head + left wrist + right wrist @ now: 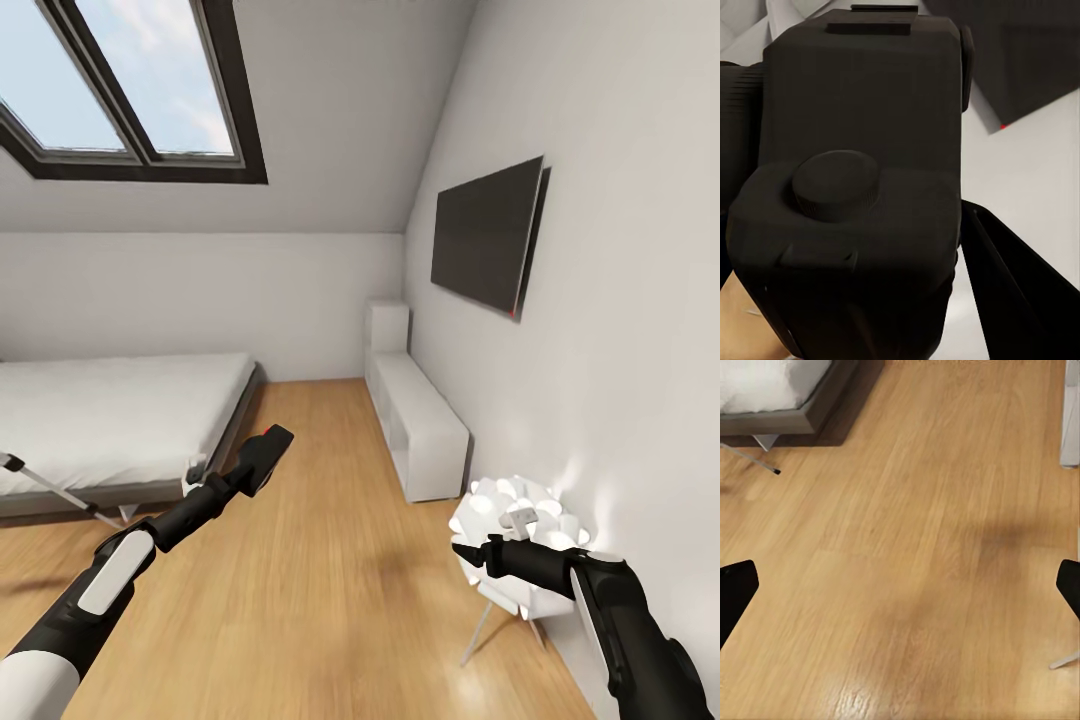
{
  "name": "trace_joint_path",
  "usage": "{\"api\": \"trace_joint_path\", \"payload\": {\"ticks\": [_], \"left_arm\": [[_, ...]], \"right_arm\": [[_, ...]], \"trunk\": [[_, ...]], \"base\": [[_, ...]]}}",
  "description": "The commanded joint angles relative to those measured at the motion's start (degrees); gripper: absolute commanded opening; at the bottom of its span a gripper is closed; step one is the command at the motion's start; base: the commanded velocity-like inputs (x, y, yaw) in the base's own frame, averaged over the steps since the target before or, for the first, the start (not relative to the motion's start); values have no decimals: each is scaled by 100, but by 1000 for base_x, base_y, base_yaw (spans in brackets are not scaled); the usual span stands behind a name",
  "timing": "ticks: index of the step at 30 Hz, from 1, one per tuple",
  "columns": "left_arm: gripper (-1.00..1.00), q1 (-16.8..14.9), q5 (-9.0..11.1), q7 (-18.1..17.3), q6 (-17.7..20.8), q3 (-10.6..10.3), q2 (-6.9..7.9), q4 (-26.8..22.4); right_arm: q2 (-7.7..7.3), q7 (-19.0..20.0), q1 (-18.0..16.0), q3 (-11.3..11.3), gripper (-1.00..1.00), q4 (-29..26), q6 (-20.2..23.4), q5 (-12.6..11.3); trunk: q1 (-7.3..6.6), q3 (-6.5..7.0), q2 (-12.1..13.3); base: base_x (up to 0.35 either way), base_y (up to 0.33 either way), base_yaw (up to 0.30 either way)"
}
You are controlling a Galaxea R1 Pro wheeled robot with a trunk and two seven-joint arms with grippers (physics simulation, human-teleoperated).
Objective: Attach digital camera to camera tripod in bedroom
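My left gripper (252, 470) is shut on the digital camera (268, 450), a small black body with a red button on top, held out over the wood floor beside the bed. The left wrist view shows the digital camera (855, 195) very close, with one dark finger (1020, 300) beside it. A silver-white leg of the camera tripod (60, 492) with a dark foot shows at the far left in front of the bed, and also as a thin tripod leg (750, 457) in the right wrist view. My right gripper (468, 558) hangs open above bare floor.
A low grey bed (120, 420) with a white mattress stands at left. White shelves (420, 420) line the right wall under a dark screen (485, 235). A white petal lamp (520, 520) stands just behind my right gripper. A skylight (130, 90) is overhead.
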Motion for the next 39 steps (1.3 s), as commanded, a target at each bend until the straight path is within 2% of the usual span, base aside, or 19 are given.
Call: {"api": "trace_joint_path", "payload": {"ticks": [1, 39], "left_arm": [[-100, -4, 52, -5, 28, -9, 5, 1], [-100, -4, 59, -5, 28, -4, 5, 10]], "right_arm": [[2, 55, -3, -10, 100, -8, 13, 57], [2, 101, -4, -10, 100, -24, 7, 57]], "trunk": [[-23, 12, 38], [-858, 694, 1562]], "base": [[0, 0, 0], [0, 0, 0]]}}
